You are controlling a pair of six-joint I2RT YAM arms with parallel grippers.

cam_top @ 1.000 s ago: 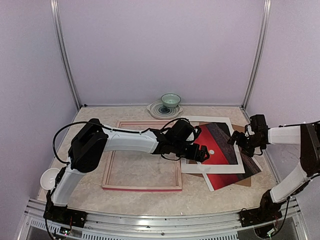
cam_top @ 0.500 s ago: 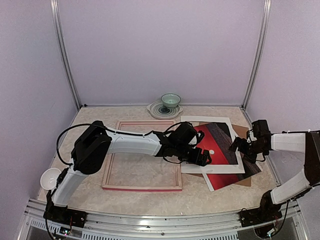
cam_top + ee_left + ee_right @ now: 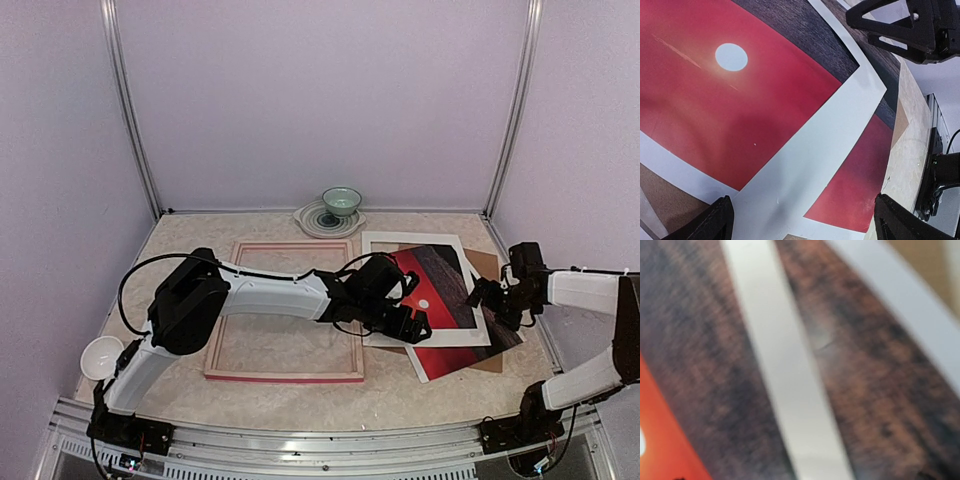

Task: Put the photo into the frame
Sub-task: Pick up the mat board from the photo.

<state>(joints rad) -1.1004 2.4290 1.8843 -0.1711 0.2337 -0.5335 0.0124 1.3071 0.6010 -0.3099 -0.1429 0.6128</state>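
Note:
The frame [image 3: 285,376] lies flat at centre left, pale side up with a pink-red edge. The photo [image 3: 440,290], a red sunset with a white sun dot, lies to its right under a skewed white mat [image 3: 425,338] and on a brown backing [image 3: 487,262]. My left gripper [image 3: 410,325] is open and empty, low over the mat's near-left part; in the left wrist view [image 3: 805,227] the fingertips [image 3: 715,225] straddle the mat [image 3: 810,150] and photo [image 3: 740,110]. My right gripper [image 3: 490,300] hovers open over the photo's right edge; its blurred wrist view shows dark sea [image 3: 700,365] and a mat strip [image 3: 785,390].
A green bowl [image 3: 341,201] stands on a plate [image 3: 312,221] at the back. A small white bowl [image 3: 100,356] sits at the near left. The right gripper [image 3: 905,25] shows close ahead in the left wrist view. The enclosure walls stand close on both sides.
My left gripper has moved right and nearer across the mat. My right gripper has moved nearer along the photo's right edge. Photo, mat and frame have not moved.

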